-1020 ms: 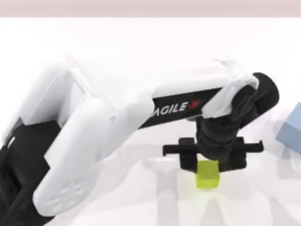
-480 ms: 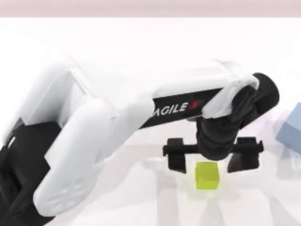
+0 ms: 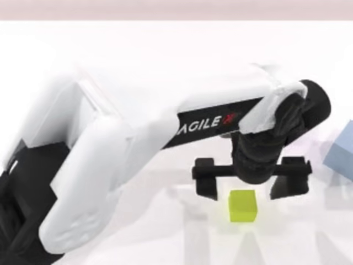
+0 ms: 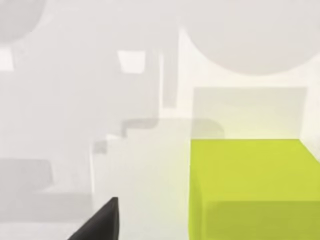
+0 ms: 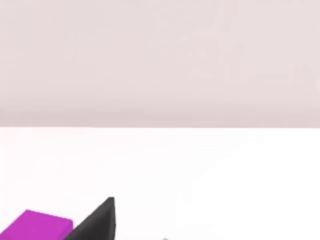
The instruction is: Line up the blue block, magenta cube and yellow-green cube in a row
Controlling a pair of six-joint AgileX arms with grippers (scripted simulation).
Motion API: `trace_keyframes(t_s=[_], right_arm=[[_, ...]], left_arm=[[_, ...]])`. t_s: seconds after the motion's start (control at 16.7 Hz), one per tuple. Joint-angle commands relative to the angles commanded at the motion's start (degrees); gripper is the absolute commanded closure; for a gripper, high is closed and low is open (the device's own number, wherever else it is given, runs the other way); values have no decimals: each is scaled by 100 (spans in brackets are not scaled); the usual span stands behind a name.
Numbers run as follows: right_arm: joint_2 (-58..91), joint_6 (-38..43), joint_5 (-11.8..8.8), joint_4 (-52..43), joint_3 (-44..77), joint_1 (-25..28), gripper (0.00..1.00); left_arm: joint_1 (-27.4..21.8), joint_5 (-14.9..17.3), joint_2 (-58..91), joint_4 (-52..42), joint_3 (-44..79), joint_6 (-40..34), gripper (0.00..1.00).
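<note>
The small yellow-green cube (image 3: pixel 243 206) rests on the white table, right of centre near the front. My left gripper (image 3: pixel 247 193) hovers just above its far edge, open, with a black finger (image 3: pixel 204 181) out wide on each side and nothing held. In the left wrist view the yellow-green cube (image 4: pixel 252 187) fills the lower right, and one finger (image 4: pixel 102 225) stands well clear of it. The pale blue block (image 3: pixel 342 150) is cut off by the top view's right edge. The magenta cube (image 5: pixel 37 226) shows only in the right wrist view, beside my right gripper's one visible finger (image 5: pixel 97 224).
My left arm's white body (image 3: pixel 105 165) covers the left half of the table. The table's far edge (image 3: pixel 176 21) runs along the back.
My left gripper was shut on the yellow-green cube a second ago. Its fingers have spread wide and let go, and the gripper has lifted slightly. The cube has stayed in place.
</note>
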Motion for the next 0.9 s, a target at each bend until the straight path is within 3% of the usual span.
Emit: trace_keyframes(t_s=[0.36,0.72,0.9], right_arm=[[0,0,0,0,0,0,0],[56,-31,-4,-43,56,15,0],[568,-295,-21,-410,564,123,0]], left_arm=[[83,0,-195,-1165,944,-25,0],[86,-3,-246,-1142,903,-14,0],[370,-28,-769,-814,400,73,0]])
